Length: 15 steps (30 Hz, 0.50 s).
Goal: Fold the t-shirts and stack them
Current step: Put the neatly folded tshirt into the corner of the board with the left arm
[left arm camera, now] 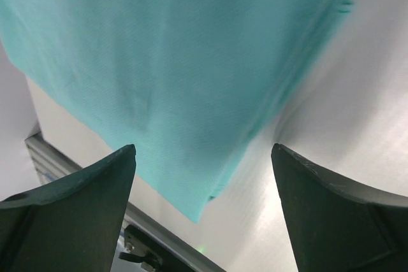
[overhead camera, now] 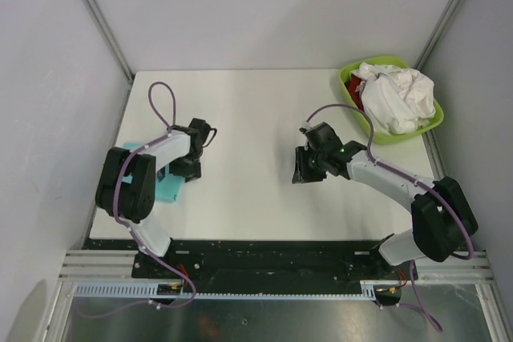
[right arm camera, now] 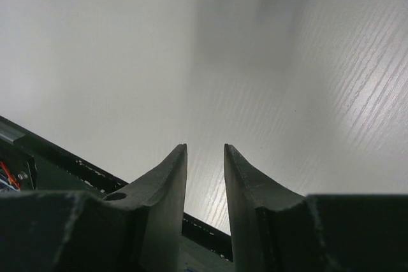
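Left gripper (left arm camera: 204,151) gapes wide over the teal shirt (left arm camera: 159,62) at the table's (overhead camera: 240,110) near left; right gripper (right arm camera: 205,148) barely parted, empty; white shirts (overhead camera: 398,98) in far-right basin (overhead camera: 349,79)

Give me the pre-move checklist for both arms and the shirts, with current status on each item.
1. Left gripper open wide, nothing held: ok.
2. Teal t-shirt lying under it on the table: ok.
3. Right gripper empty, jaws slightly apart over bare table: ok.
4. Teal t-shirt neatly folded: cannot tell, mostly hidden in the top view.
5. Green basin emptied: not ok, white t-shirt bunched inside.
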Motion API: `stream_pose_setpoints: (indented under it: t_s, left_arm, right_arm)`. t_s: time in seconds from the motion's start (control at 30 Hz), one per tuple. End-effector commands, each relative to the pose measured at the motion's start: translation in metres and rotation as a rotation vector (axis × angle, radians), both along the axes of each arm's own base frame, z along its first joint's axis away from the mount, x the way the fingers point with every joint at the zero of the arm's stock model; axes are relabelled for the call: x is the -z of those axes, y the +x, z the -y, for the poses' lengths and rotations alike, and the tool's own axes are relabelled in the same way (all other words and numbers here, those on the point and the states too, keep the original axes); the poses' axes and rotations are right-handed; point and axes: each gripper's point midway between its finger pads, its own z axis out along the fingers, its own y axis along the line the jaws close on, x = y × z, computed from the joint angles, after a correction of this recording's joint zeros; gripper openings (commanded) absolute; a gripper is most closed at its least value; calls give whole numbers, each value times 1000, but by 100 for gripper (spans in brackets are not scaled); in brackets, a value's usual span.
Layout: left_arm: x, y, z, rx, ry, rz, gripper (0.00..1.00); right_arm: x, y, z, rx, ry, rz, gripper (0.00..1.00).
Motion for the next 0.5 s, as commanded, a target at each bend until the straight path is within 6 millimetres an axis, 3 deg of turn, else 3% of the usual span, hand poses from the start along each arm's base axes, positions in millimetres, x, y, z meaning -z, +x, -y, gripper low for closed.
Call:
stream_pose_setpoints:
  t_s: [0.0,0.23,0.47]
  left_arm:
    - [-33,32,44,90,-156,148,92]
    - [-68,47,147,339,-341,269,98]
    - [-107,28,257,588,-578,375,100]
  right_arm:
    - [-5,4,-4,12,21,23,34]
    - [-22,16,7,93,34,75,37]
    - [-59,35,33,237,90,170,53]
